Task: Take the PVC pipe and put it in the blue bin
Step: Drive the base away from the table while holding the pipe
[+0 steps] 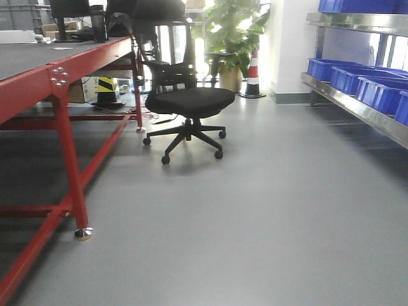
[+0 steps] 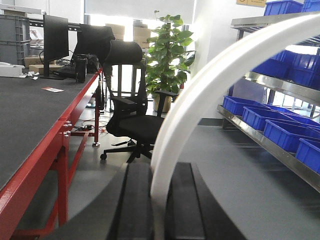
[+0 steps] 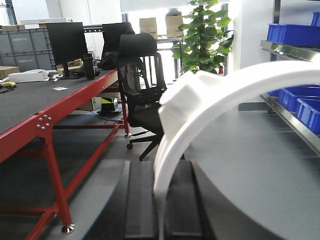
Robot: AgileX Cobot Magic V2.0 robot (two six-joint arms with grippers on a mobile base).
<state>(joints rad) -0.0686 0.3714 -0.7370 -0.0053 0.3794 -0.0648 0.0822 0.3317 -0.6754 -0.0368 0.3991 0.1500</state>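
Here grey, seemingly glossy floor (image 1: 268, 223) separates red table (image 1: 76, 65), blue bins (image 1: 381, 95).

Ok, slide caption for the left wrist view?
Left gripper shut on a curved white PVC pipe, blue bins shelved at right.

The tabletop (image 1: 38, 60) stood left, a monitor (image 2: 55, 42) on it; the chair (image 1: 190, 102) sat beside its far end, the plant (image 1: 233, 32) behind (a cone (image 1: 253, 73) just right of it). Bins (image 1: 382, 94) lined the shelf (image 1: 357, 109) at right.
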